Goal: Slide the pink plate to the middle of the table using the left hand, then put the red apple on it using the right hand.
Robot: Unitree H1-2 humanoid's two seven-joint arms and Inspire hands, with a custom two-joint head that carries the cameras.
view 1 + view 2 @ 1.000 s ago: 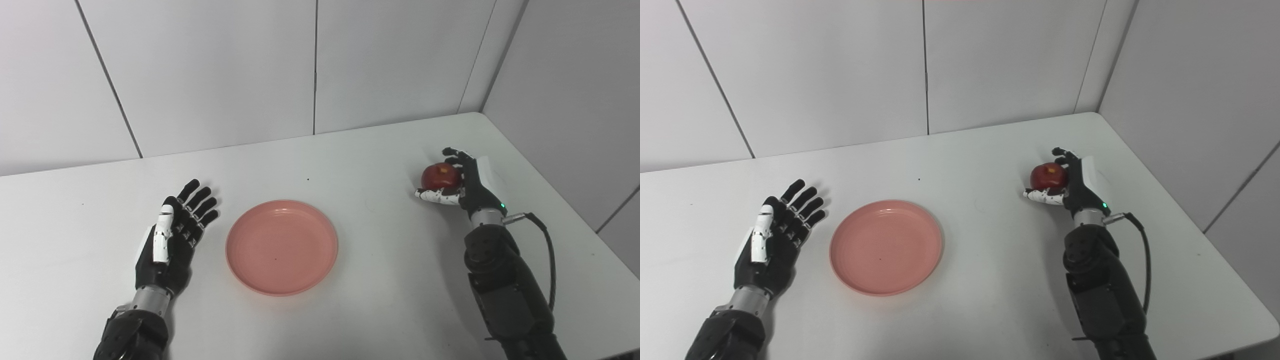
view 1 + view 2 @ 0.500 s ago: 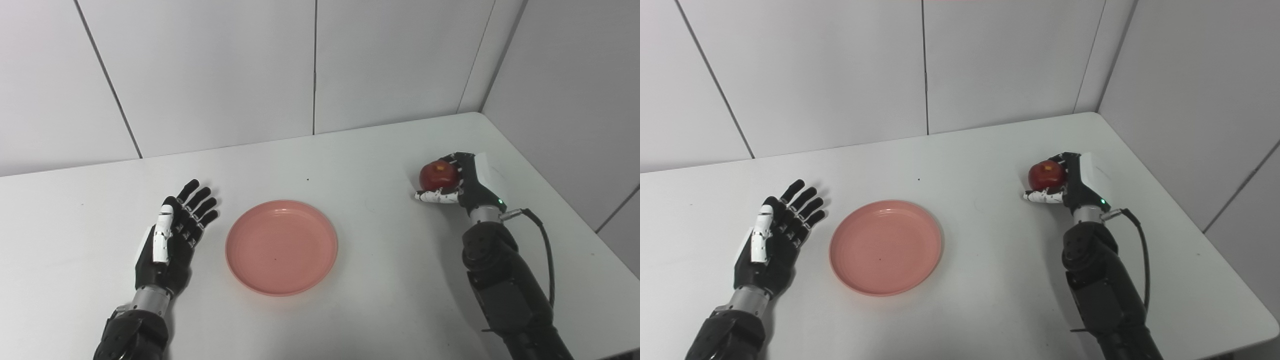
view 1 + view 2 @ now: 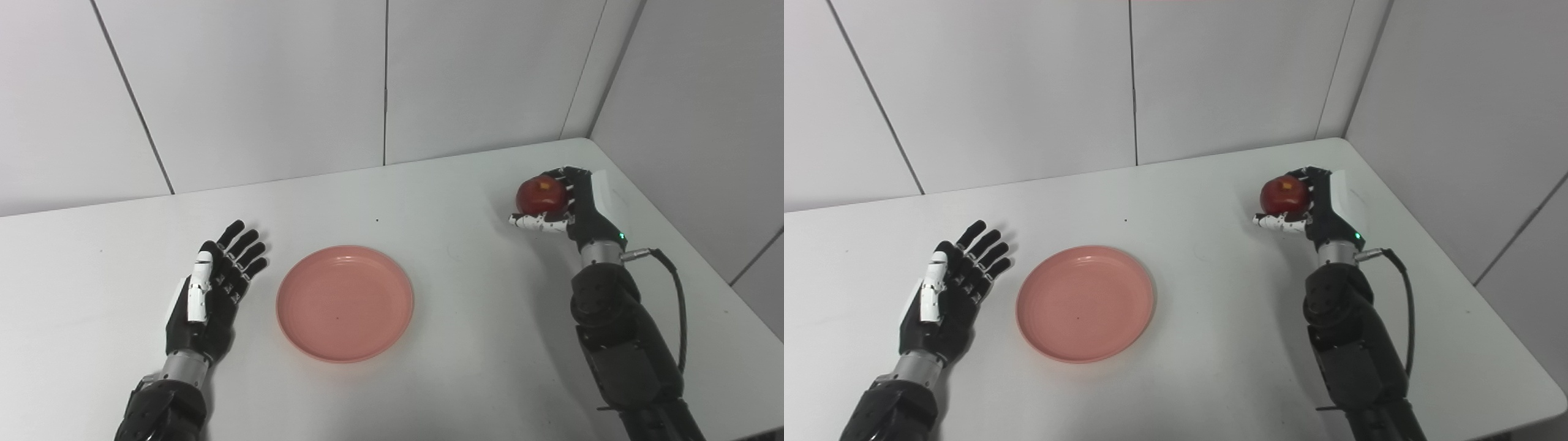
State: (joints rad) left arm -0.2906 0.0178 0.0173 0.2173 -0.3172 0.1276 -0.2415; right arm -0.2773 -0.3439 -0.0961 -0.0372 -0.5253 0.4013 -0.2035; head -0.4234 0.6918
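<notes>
The pink plate [image 3: 345, 302] lies flat near the middle of the white table [image 3: 429, 202], with nothing on it. My left hand [image 3: 211, 288] rests just left of the plate, open with fingers spread, not touching it. At the far right, my right hand [image 3: 572, 205] is shut on the red apple [image 3: 540, 195] and holds it lifted above the table surface, its thumb under the fruit. The apple's yellow spot faces up.
Grey wall panels stand behind the table and along its right side. The table's right edge [image 3: 1488, 318] runs close beside the right arm, whose black cable [image 3: 674, 300] loops out toward that edge.
My right hand closed around the apple and raised it off the table, moving slightly up and back. The left hand and the plate stayed still.
</notes>
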